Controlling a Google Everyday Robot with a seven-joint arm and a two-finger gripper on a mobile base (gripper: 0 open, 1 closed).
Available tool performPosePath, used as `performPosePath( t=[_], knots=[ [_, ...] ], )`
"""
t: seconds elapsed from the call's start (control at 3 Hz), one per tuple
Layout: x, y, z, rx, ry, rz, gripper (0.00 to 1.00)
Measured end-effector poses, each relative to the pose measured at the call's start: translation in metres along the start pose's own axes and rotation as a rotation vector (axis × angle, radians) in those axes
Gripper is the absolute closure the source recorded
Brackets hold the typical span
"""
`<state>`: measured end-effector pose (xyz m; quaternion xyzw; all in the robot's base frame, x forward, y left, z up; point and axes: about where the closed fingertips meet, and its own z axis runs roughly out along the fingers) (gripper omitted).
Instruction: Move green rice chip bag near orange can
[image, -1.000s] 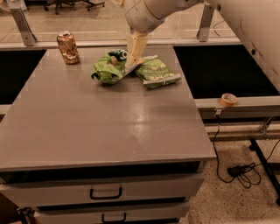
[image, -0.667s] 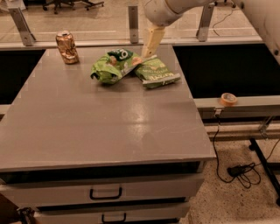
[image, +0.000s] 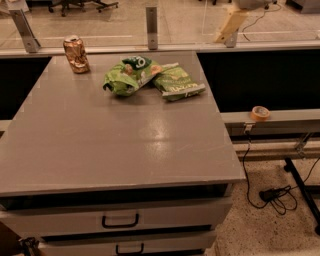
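Camera view — single frame, items as found.

- Gripper (image: 225, 36): tan, hanging at the top right, above the rail behind the table's far right corner. It is well apart from both bags and carries nothing. Whether it is spread or pressed together cannot be told.
- Green rice chip bag (image: 129, 75): bright green, crumpled, lying on the far part of the grey table (image: 115, 145), dark circle at its upper end.
- Orange can (image: 76, 54): dented, upright, at the far left corner of the table, near the bag's left side but apart from it.
- Smaller green bag (image: 177, 83): duller, whitish end band, flat, just beside the rice chip bag on its right — the two appear to touch.
- Tape roll (image: 260, 113): on the ledge right of the table.
- Drawer (image: 120, 219): below the tabletop, dark handle.
- Cable (image: 272, 194): black, coiled on the speckled floor.
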<state>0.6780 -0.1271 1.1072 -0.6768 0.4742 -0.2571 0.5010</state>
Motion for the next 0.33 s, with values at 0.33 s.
performPosePath(
  t=[0.33],
  knots=[
    [0.0030,-0.0149,-0.0027,0.061,0.010,0.002,0.00]
  ],
)
